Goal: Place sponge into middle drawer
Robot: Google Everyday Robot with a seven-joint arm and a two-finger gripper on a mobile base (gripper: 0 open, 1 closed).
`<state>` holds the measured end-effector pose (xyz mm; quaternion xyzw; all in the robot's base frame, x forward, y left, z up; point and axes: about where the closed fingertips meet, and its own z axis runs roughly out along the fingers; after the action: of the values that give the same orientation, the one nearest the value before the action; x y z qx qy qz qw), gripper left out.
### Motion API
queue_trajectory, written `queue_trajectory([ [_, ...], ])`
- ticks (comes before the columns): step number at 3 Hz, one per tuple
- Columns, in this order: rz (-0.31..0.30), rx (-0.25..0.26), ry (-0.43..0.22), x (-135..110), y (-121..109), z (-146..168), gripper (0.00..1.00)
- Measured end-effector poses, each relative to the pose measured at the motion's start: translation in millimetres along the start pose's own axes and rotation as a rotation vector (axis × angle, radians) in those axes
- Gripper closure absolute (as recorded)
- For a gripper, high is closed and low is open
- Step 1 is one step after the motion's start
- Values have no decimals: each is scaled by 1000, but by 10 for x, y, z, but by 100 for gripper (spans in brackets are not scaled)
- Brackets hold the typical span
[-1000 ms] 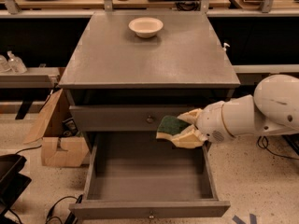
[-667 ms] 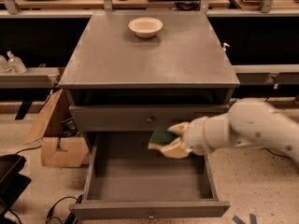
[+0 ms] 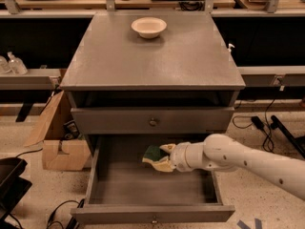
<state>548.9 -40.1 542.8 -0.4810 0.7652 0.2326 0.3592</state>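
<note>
The middle drawer (image 3: pixel 152 213) is pulled open below the grey cabinet, a deep plain grey box with a small knob on its low front panel. My gripper (image 3: pixel 159 157) reaches in from the right on a white arm and is shut on the sponge (image 3: pixel 153 153), whose dark green face points left and pale yellow body sits between the fingers. The sponge hangs inside the drawer opening, above the back part of the drawer floor, just under the upper drawer front (image 3: pixel 152 121).
A white bowl (image 3: pixel 149 26) sits at the back of the cabinet top (image 3: pixel 152 56). A cardboard box (image 3: pixel 57 142) stands on the floor at the left. Cables lie on the floor at the right and lower left. Shelves run behind the cabinet.
My gripper has moved left and down with the sponge, from beside the upper drawer front into the open middle drawer.
</note>
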Motion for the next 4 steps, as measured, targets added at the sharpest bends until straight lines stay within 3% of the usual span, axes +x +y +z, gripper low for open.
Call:
queue_trajectory([
  [2, 145, 21, -35, 883, -293, 692, 100],
  [3, 164, 12, -36, 981, -265, 781, 86],
  [4, 164, 8, -37, 979, -251, 799, 62],
])
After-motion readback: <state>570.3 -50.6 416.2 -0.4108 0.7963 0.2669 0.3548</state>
